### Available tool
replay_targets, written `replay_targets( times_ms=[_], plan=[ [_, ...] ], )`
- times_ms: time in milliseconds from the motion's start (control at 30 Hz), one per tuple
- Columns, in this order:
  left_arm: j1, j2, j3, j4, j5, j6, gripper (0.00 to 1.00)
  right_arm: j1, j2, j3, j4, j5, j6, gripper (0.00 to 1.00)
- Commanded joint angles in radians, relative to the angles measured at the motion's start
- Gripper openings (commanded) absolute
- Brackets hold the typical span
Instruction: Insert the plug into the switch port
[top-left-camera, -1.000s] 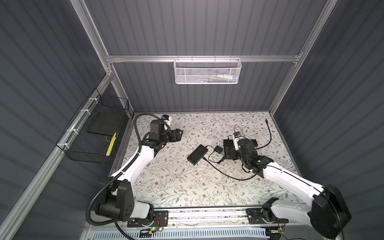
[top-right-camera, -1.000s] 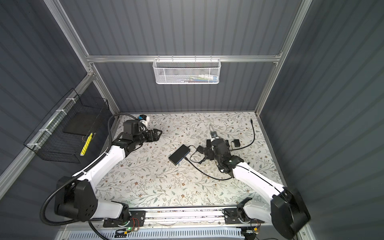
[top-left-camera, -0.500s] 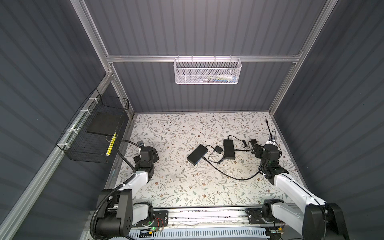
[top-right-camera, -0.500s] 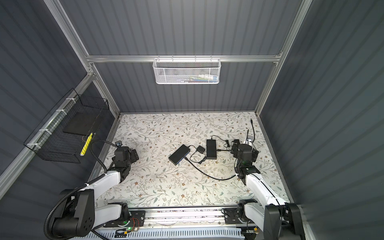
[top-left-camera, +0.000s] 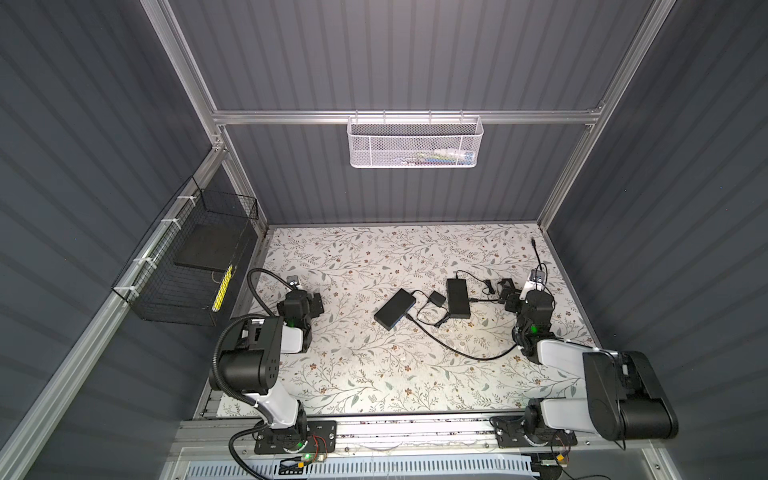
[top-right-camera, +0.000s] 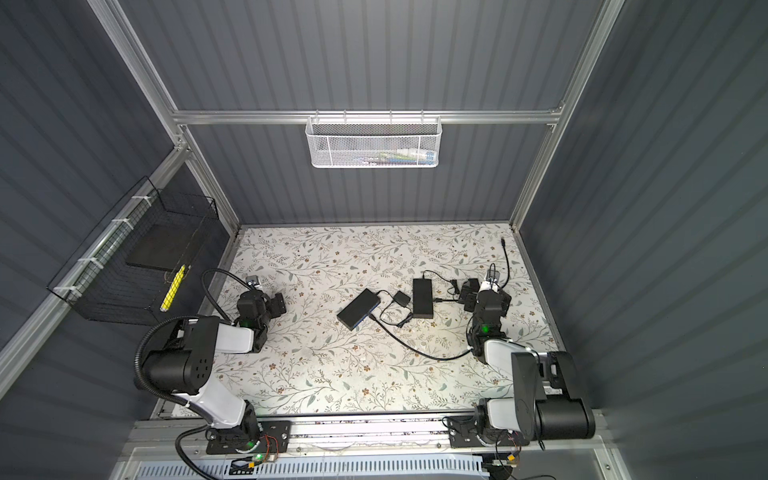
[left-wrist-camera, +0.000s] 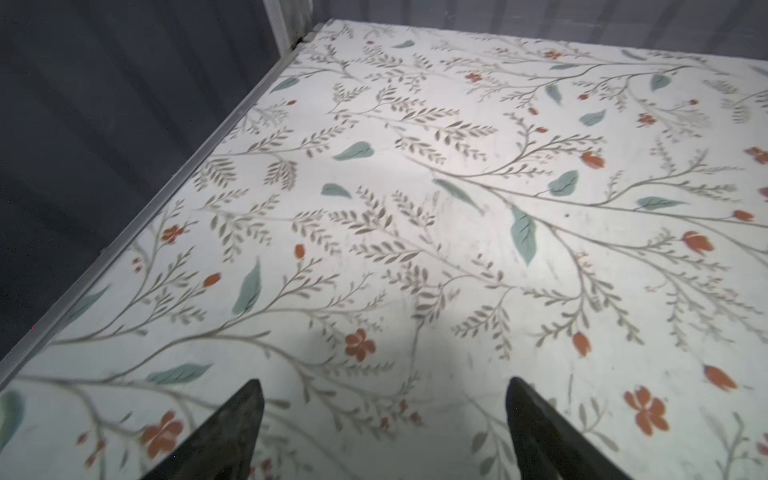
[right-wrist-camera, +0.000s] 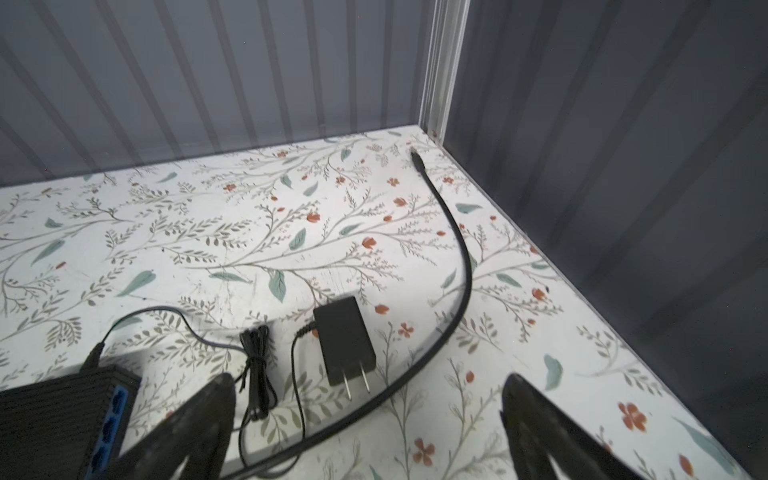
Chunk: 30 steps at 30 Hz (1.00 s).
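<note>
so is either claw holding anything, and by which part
Nothing is held: the left claw and the right claw both stand open and empty.

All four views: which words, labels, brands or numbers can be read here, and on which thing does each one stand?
None can be read in any view.
Items in the white mesh basket: coloured print, too small to read.
Yellow strip in the black wire basket: too blurred for any marks.
Power adapter and switch, right wrist view: no print shows.
</note>
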Motion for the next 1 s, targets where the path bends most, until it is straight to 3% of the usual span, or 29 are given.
replay_targets(
  times_ms=[0,133,200,967],
  plan=[
    [0.004,0.022,-0.018,0.130,0.076,0.039,1.00,-0.005,0.020,-0.024,0.126,-0.065,-0.031,0.99],
    [0.005,0.026,-0.019,0.138,0.076,0.041,1.00,-0.014,0.078,-0.033,0.208,-0.084,-0.030,0.99],
    [0.004,0.027,-0.018,0.141,0.075,0.042,1.00,-0.015,0.057,-0.022,0.148,-0.081,-0.021,0.99],
    [-0.004,0.028,-0.013,0.132,0.061,0.046,1.00,-0.021,0.072,-0.013,0.153,-0.092,-0.019,0.99]
  ],
)
